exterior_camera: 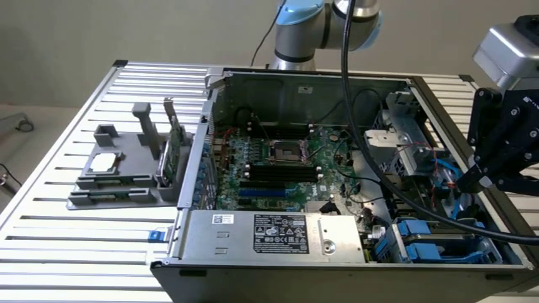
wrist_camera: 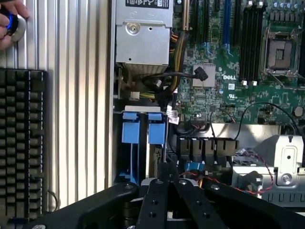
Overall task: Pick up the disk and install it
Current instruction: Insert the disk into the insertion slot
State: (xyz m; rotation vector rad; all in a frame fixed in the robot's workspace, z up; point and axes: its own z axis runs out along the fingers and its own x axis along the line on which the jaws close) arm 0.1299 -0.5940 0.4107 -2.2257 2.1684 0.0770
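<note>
The disk is likely the green-boarded piece on edge in the grey holder; in the drive bay at the case's front corner two blue carriers show, as two blue tabs side by side in the wrist view. My black gripper (exterior_camera: 468, 183) (wrist_camera: 167, 168) hangs over the case on the exterior view's right, above the bay and a little toward the back from the blue tabs. Its fingers (wrist_camera: 155, 200) are shut, tips together, and I see nothing between them. The disk's flat labelled face is hidden.
The open computer case (exterior_camera: 214, 113) lies on a slatted metal table (exterior_camera: 76, 240), with the motherboard (exterior_camera: 278, 164) and the grey power supply (exterior_camera: 269, 233) inside. A grey holder (exterior_camera: 118, 183) with a small chip and the green-boarded piece stands at the exterior view's left. A keyboard (wrist_camera: 21, 143) and a person's hand (wrist_camera: 12, 19) lie beside the case.
</note>
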